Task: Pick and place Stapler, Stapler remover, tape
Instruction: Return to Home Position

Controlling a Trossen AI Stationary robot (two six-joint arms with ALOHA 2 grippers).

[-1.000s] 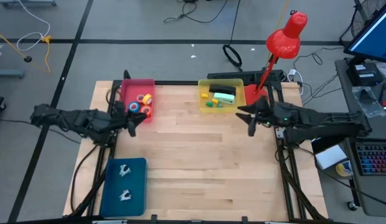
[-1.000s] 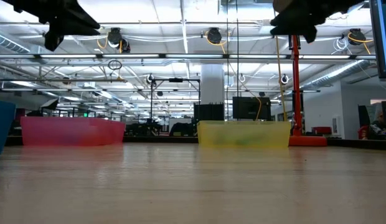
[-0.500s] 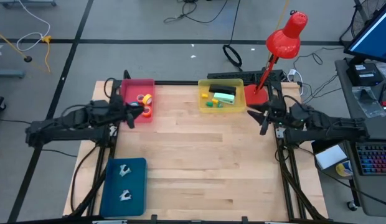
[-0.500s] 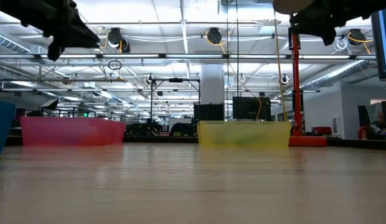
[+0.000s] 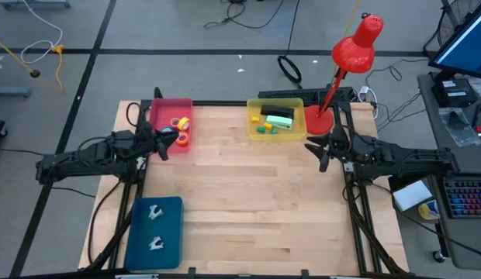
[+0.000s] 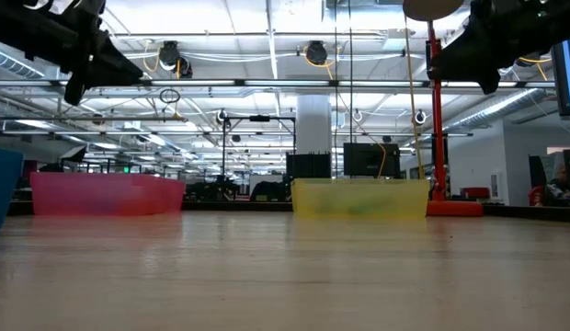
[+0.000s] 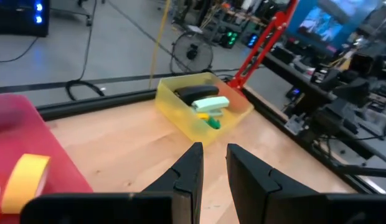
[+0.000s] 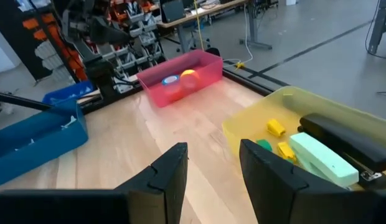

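Several tape rolls [image 5: 180, 126] lie in the pink bin [image 5: 160, 107] at the far left; my left wrist view shows a yellow roll [image 7: 22, 180]. A black stapler [image 5: 276, 111] and a pale green one [image 5: 280, 120] lie in the yellow bin [image 5: 254, 132]. Two staple removers [image 5: 154, 211] sit in the blue tray [image 5: 171, 232] at the near left. My left gripper [image 5: 160, 147] hangs beside the pink bin, open by a narrow gap [image 7: 213, 148], empty. My right gripper [image 5: 322, 153] hangs near the yellow bin, open [image 8: 213, 146], empty.
A red desk lamp [image 5: 353, 43] stands on its base [image 5: 318, 121] at the table's far right corner, close to my right arm. Small green and yellow blocks [image 8: 275, 129] lie in the yellow bin. Bare wood [image 5: 248, 201] fills the table's middle and near right.
Both arms have sunk a little. My right gripper has gone toward the table's right edge, away from the yellow bin. My left arm has swung so its gripper now sits nearer the pink bin. Neither gripper's gap has changed.
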